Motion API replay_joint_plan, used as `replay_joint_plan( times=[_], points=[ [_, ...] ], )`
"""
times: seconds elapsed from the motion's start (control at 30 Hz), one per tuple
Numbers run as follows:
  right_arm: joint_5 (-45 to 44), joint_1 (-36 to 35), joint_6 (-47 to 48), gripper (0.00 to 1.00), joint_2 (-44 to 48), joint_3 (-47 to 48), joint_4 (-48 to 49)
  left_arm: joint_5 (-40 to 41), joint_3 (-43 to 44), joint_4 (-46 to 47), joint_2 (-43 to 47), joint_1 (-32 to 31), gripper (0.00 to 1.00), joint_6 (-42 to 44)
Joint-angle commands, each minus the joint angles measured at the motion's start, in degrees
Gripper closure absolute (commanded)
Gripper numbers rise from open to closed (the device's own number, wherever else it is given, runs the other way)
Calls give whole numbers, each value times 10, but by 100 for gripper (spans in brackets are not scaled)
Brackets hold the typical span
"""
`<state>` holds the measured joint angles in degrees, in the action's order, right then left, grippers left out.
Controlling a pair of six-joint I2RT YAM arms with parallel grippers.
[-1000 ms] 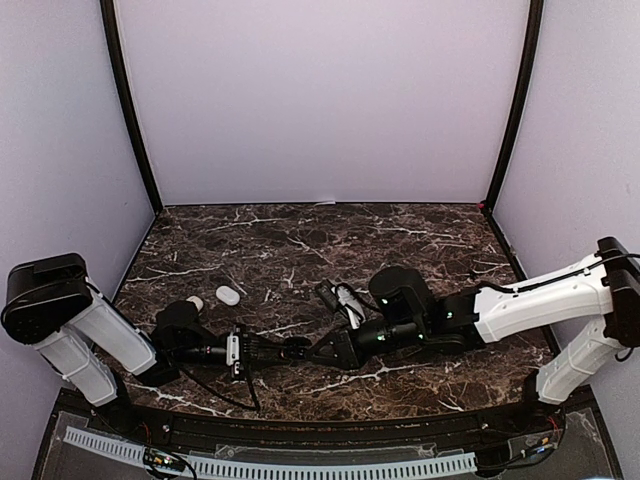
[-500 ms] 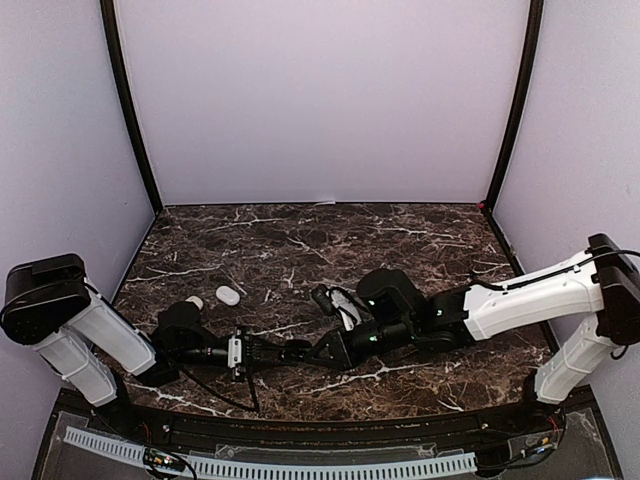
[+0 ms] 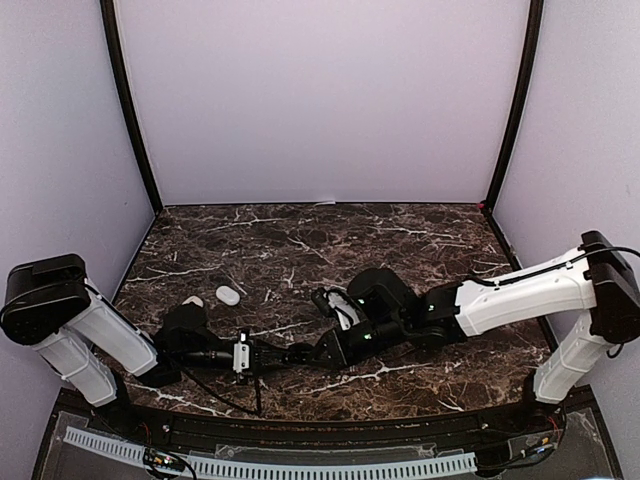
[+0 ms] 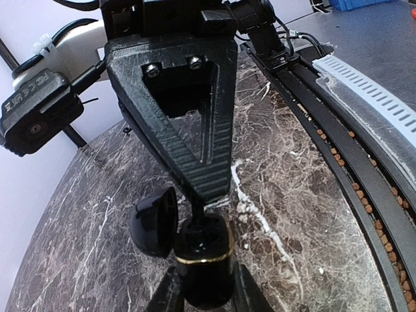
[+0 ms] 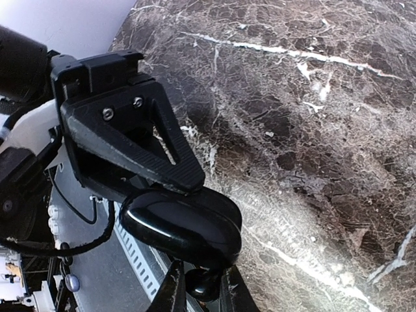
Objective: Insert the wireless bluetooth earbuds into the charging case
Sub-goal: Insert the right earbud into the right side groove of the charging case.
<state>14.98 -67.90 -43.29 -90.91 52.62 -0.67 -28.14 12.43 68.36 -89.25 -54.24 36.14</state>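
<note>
Dark marble table (image 3: 420,235) inside lilac walls, with two robot arms lying low and their grippers meeting tip to tip near the front edge.
Since a second ago the right arm has slid leftward, and the left gripper (image 3: 299,352) has crept slightly right to meet it. The left gripper pinches a black charging case (image 4: 203,250) with its lid (image 4: 154,221) flipped open. Only the left wrist view shows the gold rim around the case's mouth. The right gripper (image 3: 319,350) is nearly closed on a small black earbud (image 5: 205,283), held right at the case. Only the right wrist view shows that bud, tucked under the glossy lid. From above, case and bud are lost among the dark fingers, but a white case (image 3: 228,295) shows lying well apart to the left.
</note>
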Motion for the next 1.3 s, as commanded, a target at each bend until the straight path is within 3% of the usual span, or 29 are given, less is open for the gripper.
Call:
replay_joint_plan(
  times=[0.0, 0.53, 1.27],
  points=[
    [3, 10, -14, 97, -28, 18, -17, 16, 18, 6, -5, -9, 100, 12],
    [61, 36, -45, 94, -41, 7, 21, 27, 27, 10, -25, -21, 100, 9],
    [94, 50, -67, 81, -30, -1, 47, 12, 31, 15, -35, -25, 100, 3]
  ],
)
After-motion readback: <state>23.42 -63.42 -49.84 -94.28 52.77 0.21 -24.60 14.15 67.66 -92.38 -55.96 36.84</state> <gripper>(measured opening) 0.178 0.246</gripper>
